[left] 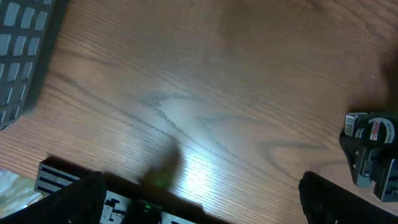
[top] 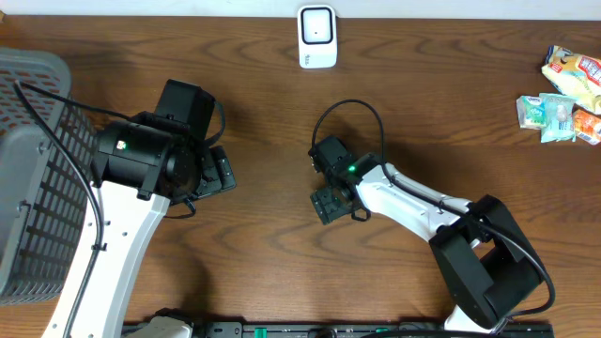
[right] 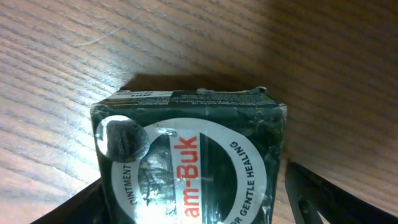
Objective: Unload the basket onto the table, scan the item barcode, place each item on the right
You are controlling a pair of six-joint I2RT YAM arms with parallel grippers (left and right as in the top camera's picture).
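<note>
**Ointment box mid-table, R fingers either side of it**

The dark green box lies flat on the table, round white label up, "am-Buk" in red and "for gentle healing" readable. It sits approx mid-table, a bit to the R of centre. The right gripper is low over it w/ 1 finger on each side. The fingers are spread, not clamped: on 1 side a sliver of wood shows btwn finger and box, and on the other side contact can't be told.

Bare wood lies all round the box. The near edge carries a dark rail. The white scanner stands at the far edge, well apart from the box.

The left gripper hangs over bare table to the L of the box, fingers wide apart w/ nothing btwn them.

A grey slatted basket fills the L edge, partly behind the L arm, and what's in it can't be made out. A few snack packets lie loose at the far R corner.
</note>
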